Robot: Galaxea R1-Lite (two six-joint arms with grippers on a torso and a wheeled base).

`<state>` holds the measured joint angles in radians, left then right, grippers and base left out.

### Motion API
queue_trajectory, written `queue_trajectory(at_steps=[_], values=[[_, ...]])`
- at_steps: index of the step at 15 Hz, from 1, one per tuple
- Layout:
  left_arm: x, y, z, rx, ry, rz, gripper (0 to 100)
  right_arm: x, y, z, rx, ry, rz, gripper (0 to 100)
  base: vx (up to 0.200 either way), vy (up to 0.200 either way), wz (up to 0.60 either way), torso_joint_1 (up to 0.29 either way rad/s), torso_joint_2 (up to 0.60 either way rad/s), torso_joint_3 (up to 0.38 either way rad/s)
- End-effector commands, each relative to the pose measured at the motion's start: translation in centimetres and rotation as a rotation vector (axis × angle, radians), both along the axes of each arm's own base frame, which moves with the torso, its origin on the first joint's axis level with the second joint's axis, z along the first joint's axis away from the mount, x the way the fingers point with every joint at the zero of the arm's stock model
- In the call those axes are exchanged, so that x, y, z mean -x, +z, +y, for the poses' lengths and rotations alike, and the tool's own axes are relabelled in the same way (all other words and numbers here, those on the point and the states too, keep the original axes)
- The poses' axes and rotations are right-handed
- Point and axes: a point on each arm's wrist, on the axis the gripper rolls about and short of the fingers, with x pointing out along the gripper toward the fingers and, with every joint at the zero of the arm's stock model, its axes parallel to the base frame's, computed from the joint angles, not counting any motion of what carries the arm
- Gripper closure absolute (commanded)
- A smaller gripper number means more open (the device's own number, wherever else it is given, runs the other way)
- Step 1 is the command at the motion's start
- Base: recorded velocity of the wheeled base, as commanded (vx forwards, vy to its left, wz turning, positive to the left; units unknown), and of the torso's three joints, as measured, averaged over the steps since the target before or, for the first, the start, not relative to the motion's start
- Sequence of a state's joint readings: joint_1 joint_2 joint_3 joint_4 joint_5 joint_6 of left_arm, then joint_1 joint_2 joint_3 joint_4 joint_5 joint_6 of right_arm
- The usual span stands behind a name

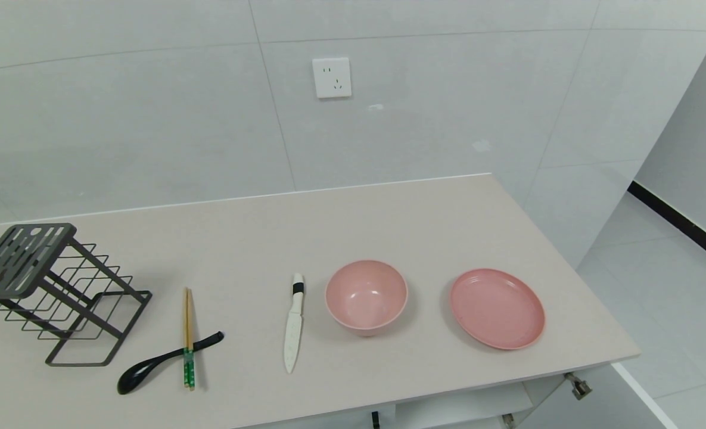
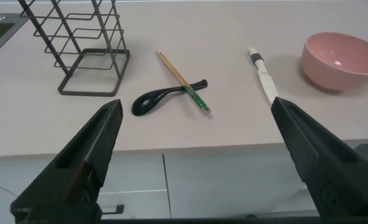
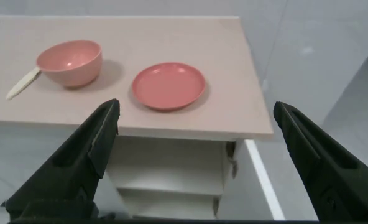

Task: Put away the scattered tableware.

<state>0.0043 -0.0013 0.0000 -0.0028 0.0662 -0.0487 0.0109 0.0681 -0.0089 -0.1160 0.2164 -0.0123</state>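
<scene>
Now, clear left to right

Approach with left gripper [image 2: 195, 104] and right gripper [image 3: 195, 104] as they stand: spread wide, empty. Lift chopsticks [image 1: 188, 322] off spoon [image 1: 131, 379] first; carry to rack [image 1: 61, 292] at nine o'clock. Take knife [image 1: 294, 325] by its handle. Leave bowl [image 1: 366, 296] and plate [image 1: 497, 307], at three o'clock of knife, for right gripper.

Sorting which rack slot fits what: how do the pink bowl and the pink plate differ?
The pink bowl is deep with high curved walls; the pink plate is shallow, nearly flat. The plate is wider than the bowl. The bowl lies beside the knife, the plate nearer the right end of the counter. Both are pink, upright and empty.
</scene>
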Motion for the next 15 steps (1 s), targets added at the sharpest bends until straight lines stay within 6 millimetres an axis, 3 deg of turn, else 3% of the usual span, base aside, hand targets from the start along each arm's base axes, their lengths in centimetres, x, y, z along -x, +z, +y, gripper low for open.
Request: queue_trajectory(at_steps=[1,3,5,7,11,15], values=[[0.0,0.0,0.0,0.0,0.0,0.001,0,-2.4,2.0,0.2,-0.004,0.09,0.202,0,0.0,0.0,0.0,0.0,0.0,0.0],[0.0,0.0,0.0,0.0,0.0,0.001,0,-4.7,3.0,0.5,0.008,0.158,0.347,0,0.0,0.0,0.0,0.0,0.0,0.0],[0.0,0.0,0.0,0.0,0.002,0.001,0,-6.8,2.8,0.8,0.026,0.175,0.438,0,0.0,0.0,0.0,0.0,0.0,0.0],[0.0,0.0,0.0,0.0,0.0,0.001,0,-8.5,2.5,1.0,0.036,0.177,0.439,0,0.0,0.0,0.0,0.0,0.0,0.0],[0.0,0.0,0.0,0.0,0.002,0.001,0,-14.8,2.6,1.7,0.046,0.17,0.422,0,0.0,0.0,0.0,0.0,0.0,0.0],[0.0,0.0,0.0,0.002,0.0,0.001,0,-16.6,2.5,1.9,0.055,0.165,0.379,0,0.0,0.0,0.0,0.0,0.0,0.0]])
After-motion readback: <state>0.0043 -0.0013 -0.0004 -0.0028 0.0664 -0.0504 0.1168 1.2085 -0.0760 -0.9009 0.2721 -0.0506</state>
